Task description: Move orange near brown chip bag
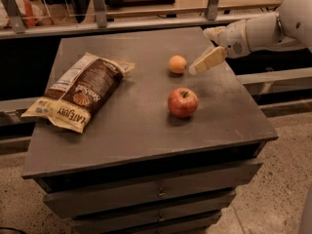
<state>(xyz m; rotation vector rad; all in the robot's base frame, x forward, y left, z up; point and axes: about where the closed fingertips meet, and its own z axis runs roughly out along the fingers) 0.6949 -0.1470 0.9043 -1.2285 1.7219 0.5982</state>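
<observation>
The orange is small, round and yellow-orange, and sits on the dark tabletop right of centre towards the back. The brown chip bag lies flat on the table's left side, with cream ends and "Sea Salt" and "LATE JULY" lettering. My gripper comes in from the right on a white arm, just right of the orange and slightly above the table. It is open and empty. Its lower cream finger points at the orange with the tip a small gap from it.
A red apple with a stem stands in front of the orange, near the table's middle right. The table is a cabinet with drawers below. A railing and shelf run behind the far edge.
</observation>
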